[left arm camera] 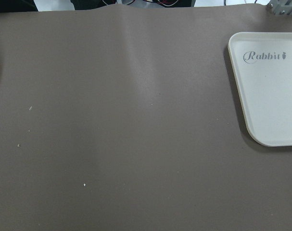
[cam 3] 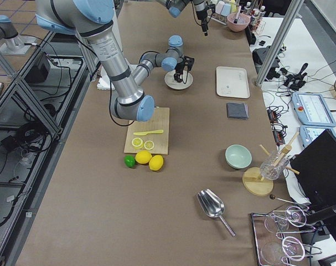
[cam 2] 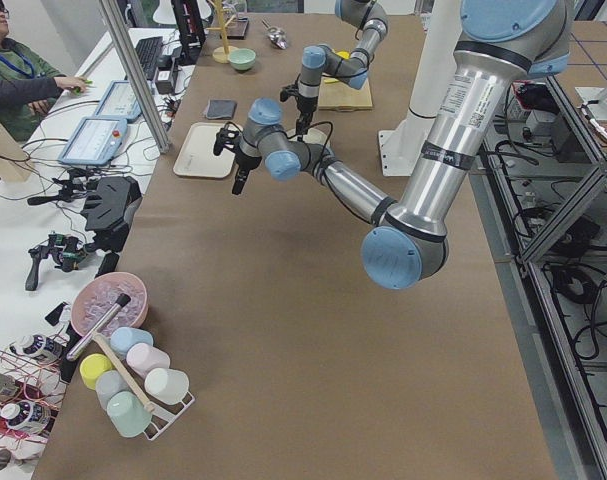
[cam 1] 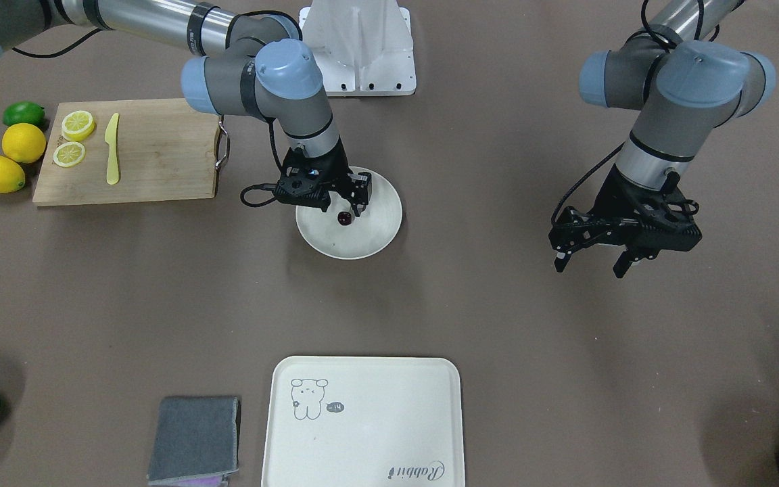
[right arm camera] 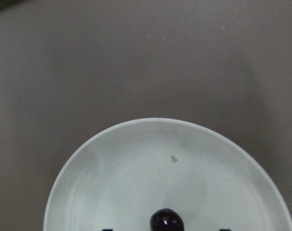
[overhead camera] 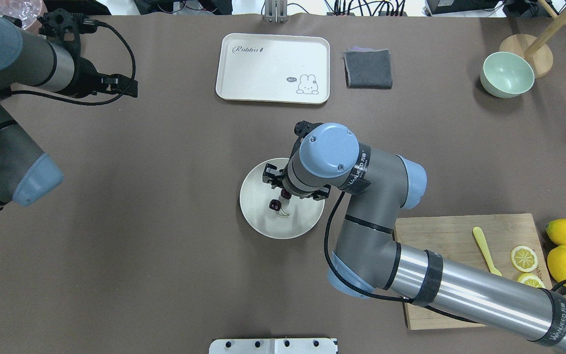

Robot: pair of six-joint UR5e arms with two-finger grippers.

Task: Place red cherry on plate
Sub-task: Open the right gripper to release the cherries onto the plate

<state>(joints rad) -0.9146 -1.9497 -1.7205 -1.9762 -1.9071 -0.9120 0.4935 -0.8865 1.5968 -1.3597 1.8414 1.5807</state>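
We judge the placing step nearly complete. The red cherry (overhead camera: pixel 274 204) lies inside the plate (overhead camera: pixel 262 225) at mid-worktop, between the spread fingers of the right gripper (cam 1: pixel 343 207). The next move calls for a straight lift clear of the stems. The left gripper (cam 1: pixel 591 265) hangs released, well apart. Overhead, the wrist hides part of the cherry pair.

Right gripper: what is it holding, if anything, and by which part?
Nothing, as far as shows. The right gripper is open above the plate; the red cherry lies on the plate between its spread fingers, ungripped.
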